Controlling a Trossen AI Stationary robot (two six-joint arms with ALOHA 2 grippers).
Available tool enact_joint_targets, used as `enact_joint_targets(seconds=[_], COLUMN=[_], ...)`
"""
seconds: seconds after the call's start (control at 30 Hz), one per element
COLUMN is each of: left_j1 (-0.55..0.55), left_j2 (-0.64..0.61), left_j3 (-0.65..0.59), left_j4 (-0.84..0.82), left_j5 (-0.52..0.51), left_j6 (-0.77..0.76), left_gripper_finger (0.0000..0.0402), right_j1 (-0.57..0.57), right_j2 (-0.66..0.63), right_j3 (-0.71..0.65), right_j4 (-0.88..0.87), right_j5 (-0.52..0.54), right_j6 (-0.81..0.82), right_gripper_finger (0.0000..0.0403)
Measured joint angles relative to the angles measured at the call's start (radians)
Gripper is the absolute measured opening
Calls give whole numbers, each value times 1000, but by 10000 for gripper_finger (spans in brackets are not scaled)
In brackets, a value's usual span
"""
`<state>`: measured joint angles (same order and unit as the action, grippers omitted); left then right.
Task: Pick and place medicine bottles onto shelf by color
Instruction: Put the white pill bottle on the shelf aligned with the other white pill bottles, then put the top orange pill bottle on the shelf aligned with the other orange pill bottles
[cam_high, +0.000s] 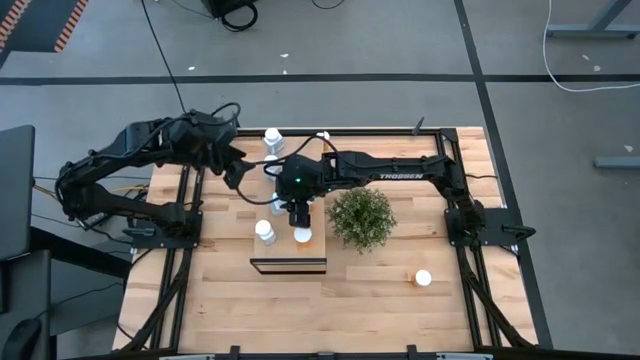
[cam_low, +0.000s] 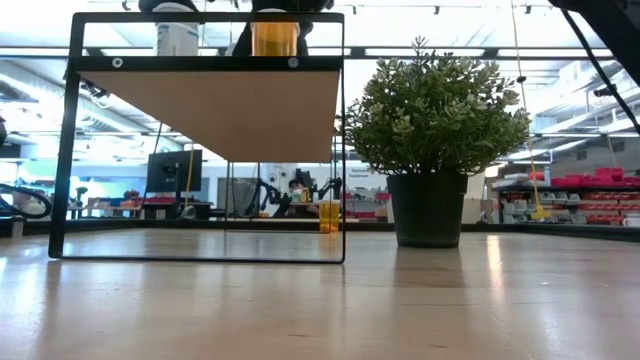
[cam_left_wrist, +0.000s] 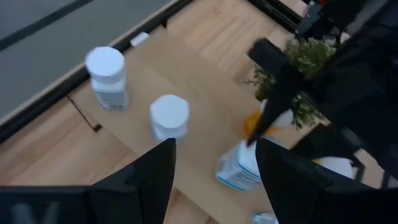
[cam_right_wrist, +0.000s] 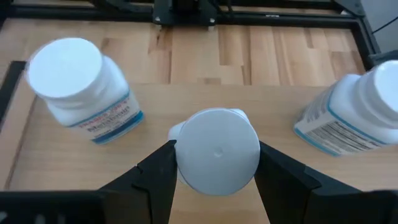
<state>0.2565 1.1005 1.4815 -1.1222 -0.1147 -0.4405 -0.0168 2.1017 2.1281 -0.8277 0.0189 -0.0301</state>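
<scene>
Shelf status: the long light-wood plank shelf with dark frame (cam_high: 288, 248) stands on the slatted wooden worktop (cam_high: 380, 290), just beside the bushy green potted plant (cam_high: 362, 217).

My right end effector (cam_right_wrist: 216, 163) is positioned above the shelf top, its fingers (cam_right_wrist: 157, 171) pressed against both sides of the white cap of a white-bodied medicine bottle (cam_right_wrist: 217, 149). That bottle stands upright on the shelf; the low view shows another bottle's orange body (cam_low: 274, 38) on the plank. In the right wrist view, two white-bodied labelled medicine bottles with white caps flank it on the same surface, one on each side (cam_right_wrist: 78, 81) (cam_right_wrist: 360, 112), both apart from the gripped bottle.

My left end effector (cam_left_wrist: 214, 177) hovers near the rear of the worktop with its fingers spread and nothing between them. Ahead of it stand two white-capped bottles (cam_left_wrist: 107, 76) (cam_left_wrist: 169, 117), near each other but not touching.

A single white-capped bottle (cam_high: 423, 278) stands alone on the worktop, well apart from the shelf, on the far side of the plant from it. Its body colour cannot be told from above.
</scene>
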Motion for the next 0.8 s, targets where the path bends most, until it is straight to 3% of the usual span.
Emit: enact_joint_targets(seconds=[0.27,0.53,0.8], left_j1=[-32,-32,-32], left_j2=[1,1,1], left_j3=[0,0,0], left_j4=[1,2,2], left_j5=[0,0,0], left_j6=[-56,-78,-80], left_gripper_finger=[221,217,217], right_j1=[0,-1,-1], right_j2=[0,0,0], right_j3=[0,0,0], right_j4=[12,68,68], right_j5=[2,2,-12], right_j6=[-9,35,34], right_gripper_finger=[201,239,250])
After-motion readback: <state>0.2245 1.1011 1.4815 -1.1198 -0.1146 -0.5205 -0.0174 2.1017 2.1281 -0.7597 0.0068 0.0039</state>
